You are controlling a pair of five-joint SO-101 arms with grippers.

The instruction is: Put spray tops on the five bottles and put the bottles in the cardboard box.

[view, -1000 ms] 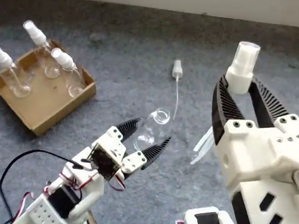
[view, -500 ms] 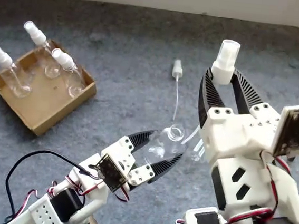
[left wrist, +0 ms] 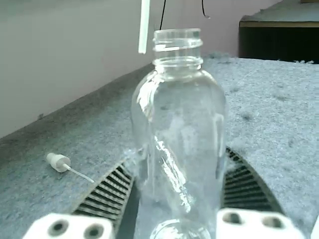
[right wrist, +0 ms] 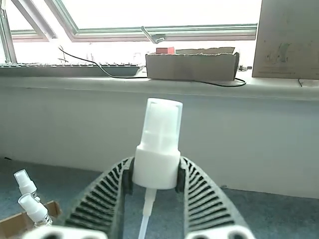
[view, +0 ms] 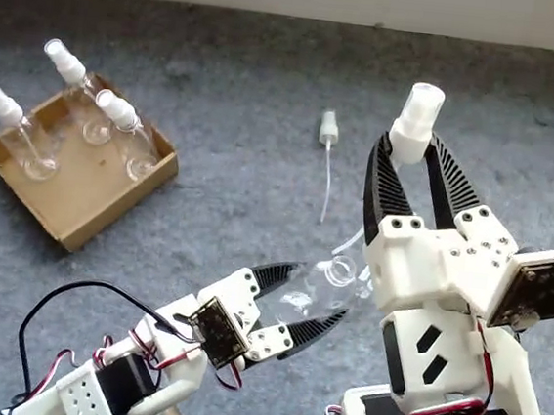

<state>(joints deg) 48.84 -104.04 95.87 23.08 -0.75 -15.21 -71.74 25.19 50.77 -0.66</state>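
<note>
the left claw (view: 320, 290) clenches the open bottle (left wrist: 179, 129) neck-up, likely so the right claw (right wrist: 155, 167), clamped on a top (right wrist: 158, 144) with its tube (left wrist: 144, 25) beside the mouth, can thread it in; three capped bottles (view: 118, 128) stand in the box (view: 109, 216).

bottle (left wrist: 179, 139) base cropped; spray top (right wrist: 157, 149) tube cropped
</note>
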